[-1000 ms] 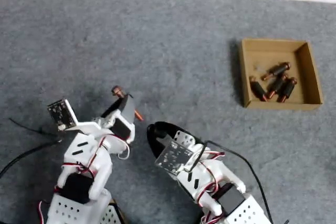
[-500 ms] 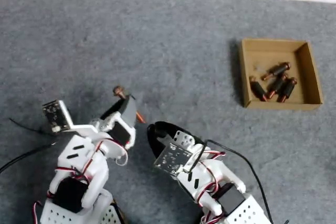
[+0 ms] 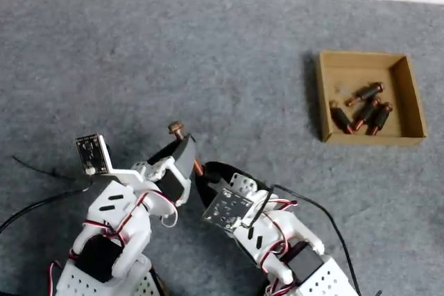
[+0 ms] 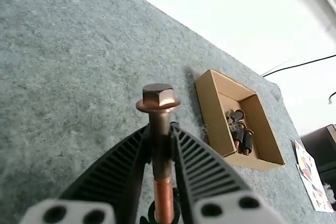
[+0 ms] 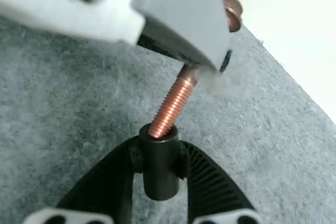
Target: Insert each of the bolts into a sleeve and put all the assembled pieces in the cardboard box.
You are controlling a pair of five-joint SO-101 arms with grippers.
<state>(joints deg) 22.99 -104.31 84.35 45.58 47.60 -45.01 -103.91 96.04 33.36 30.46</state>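
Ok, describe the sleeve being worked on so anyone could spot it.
On the grey table, look between the two arms. The right gripper clamps a black sleeve, a copper bolt at its mouth. All other sleeves lie in the cardboard box.

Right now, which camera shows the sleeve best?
Right wrist view: the sleeve sits close and central, bolt tip entering its mouth. The left wrist view catches its dark rim beneath the bolt; in the high view I cannot pick it out.
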